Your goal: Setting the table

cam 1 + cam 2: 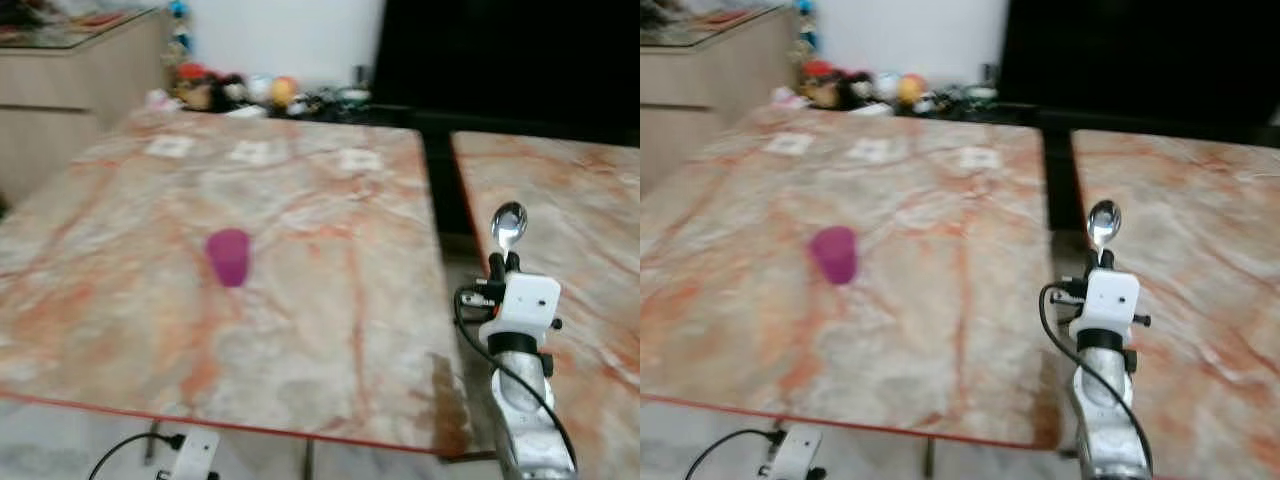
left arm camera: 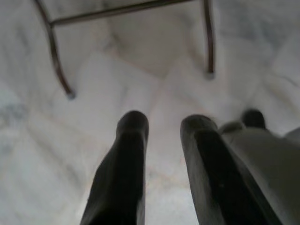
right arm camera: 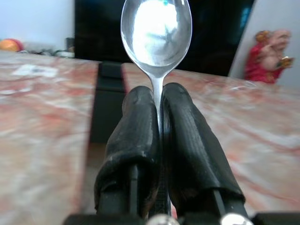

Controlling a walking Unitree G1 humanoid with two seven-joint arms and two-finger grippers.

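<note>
The right gripper (image 3: 158,110) is clamped on a spoon (image 1: 508,227), held level near the table's (image 1: 330,330) right edge. Only a purple cup (image 1: 229,257) stands there; cutlery is not yet laid. The left gripper (image 2: 161,140) hangs low, fingers apart.

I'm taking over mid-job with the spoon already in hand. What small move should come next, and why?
Probably swing the right claw left, over the table toward the cup. The claw is shut on the spoon, held level over the gap between the two tables, so releasing here would likely drop it to the floor. The cup is the table's one setting item to lay it beside.
</note>
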